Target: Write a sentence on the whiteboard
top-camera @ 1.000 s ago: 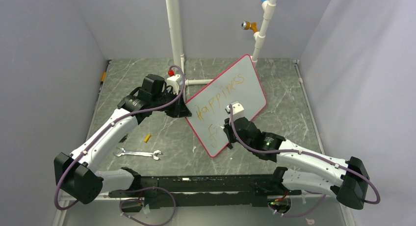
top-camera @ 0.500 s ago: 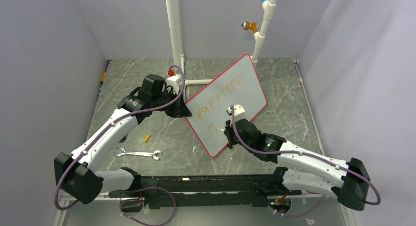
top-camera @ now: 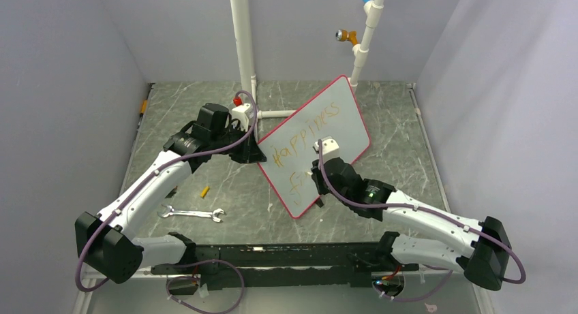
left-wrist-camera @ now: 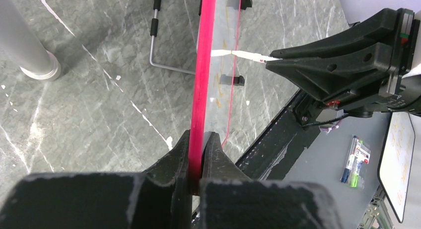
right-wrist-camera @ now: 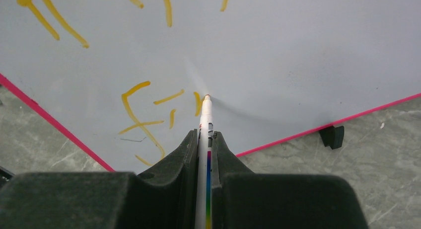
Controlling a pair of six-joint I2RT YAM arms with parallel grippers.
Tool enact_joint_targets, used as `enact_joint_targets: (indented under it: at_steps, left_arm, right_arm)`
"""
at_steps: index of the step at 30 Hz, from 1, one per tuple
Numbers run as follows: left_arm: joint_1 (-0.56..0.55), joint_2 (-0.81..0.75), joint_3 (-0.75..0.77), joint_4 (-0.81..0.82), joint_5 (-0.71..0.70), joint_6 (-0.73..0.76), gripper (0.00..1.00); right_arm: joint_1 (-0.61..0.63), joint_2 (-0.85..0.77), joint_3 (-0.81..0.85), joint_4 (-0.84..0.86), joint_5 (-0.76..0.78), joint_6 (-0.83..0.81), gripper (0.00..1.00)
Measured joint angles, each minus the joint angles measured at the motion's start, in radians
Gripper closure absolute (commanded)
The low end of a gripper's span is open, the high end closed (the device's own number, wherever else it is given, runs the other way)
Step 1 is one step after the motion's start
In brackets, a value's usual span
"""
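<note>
The whiteboard (top-camera: 347, 120), white with a red-pink frame, stands tilted on the table. The sentence on it is orange-yellow lettering: "Happiness" (top-camera: 305, 131) above and the start of a second line, "Fi" (top-camera: 295, 183), below. My left gripper (top-camera: 249, 153) is shut on the board's left frame edge (left-wrist-camera: 204, 65), which runs between its jaws (left-wrist-camera: 197, 149). My right gripper (top-camera: 320, 179) is shut on a white marker (right-wrist-camera: 205, 114). The marker's tip touches the board just right of the "Fi" strokes (right-wrist-camera: 144, 117).
A wrench (top-camera: 192, 213) and a small yellow cap (top-camera: 204, 191) lie on the table left of the board. Two white pipe posts (top-camera: 242, 48) (top-camera: 364, 38) stand behind it. A bent metal rod (left-wrist-camera: 159, 45) lies by the board's back. Two black board feet show.
My right gripper with the marker has shifted slightly along the second line, and a new short stroke follows "Fi". The left arm and the board have not moved.
</note>
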Motion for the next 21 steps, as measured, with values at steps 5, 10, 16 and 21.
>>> enact_joint_targets:
  at_steps: [5,10,16,21]
  left_arm:
    - [0.000,0.001,0.000,0.000,0.000,-0.001,1.00]
    - [0.000,0.004,0.000,0.003,0.000,-0.003,1.00]
    - [0.000,0.005,0.000,0.004,0.000,-0.005,1.00]
    - [0.000,0.006,0.000,0.005,0.000,-0.005,1.00]
  right_arm:
    - [-0.028,0.001,0.002,0.010,-0.001,-0.010,1.00]
    - [-0.046,0.001,0.002,0.011,-0.008,-0.010,1.00]
    - [-0.050,-0.019,-0.019,0.018,-0.035,0.001,1.00]
    - [-0.050,-0.053,-0.068,0.016,-0.061,0.023,1.00]
